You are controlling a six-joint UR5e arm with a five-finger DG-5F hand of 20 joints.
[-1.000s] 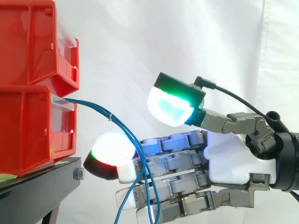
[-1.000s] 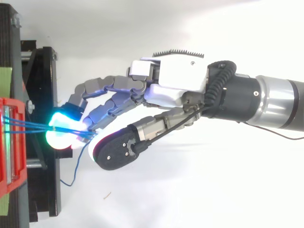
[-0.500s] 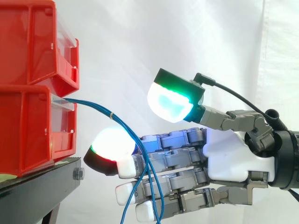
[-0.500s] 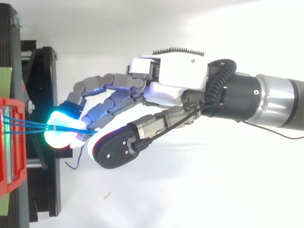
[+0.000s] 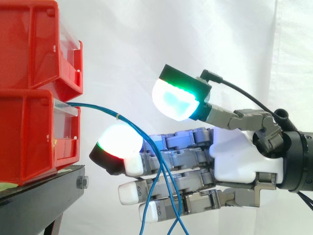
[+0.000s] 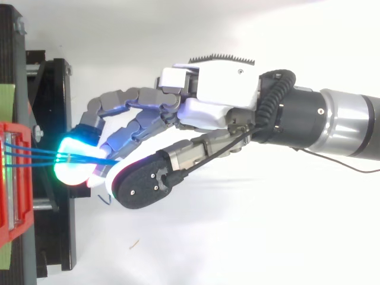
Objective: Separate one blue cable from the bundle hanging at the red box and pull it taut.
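Note:
A bundle of thin blue cables (image 5: 128, 126) comes out of the lower red box (image 5: 29, 134) and slopes down to the right. It drapes across the fingers (image 5: 181, 169) of my hand (image 5: 242, 164), and its loose ends hang below them. The fingers reach out nearly straight toward the box, and the top one ends in a glowing white pad (image 5: 117, 142) just under the cables. The thumb, with its green-white pad (image 5: 173, 100), stands raised above the cables and apart from them. From above, the cables (image 6: 35, 155) run from the box (image 6: 13, 184) to the glowing fingertips (image 6: 74, 166) of the hand (image 6: 225, 104).
A second red box (image 5: 34, 41) is stacked on the lower one. Both rest on a black stand (image 5: 46, 193) at the left. A white curtain hangs behind, and the arm comes in from the right.
The hand has risen slightly and shifted a little toward the boxes. The cables' hanging ends have lifted and swung right across the lower fingers. The thumb stays raised.

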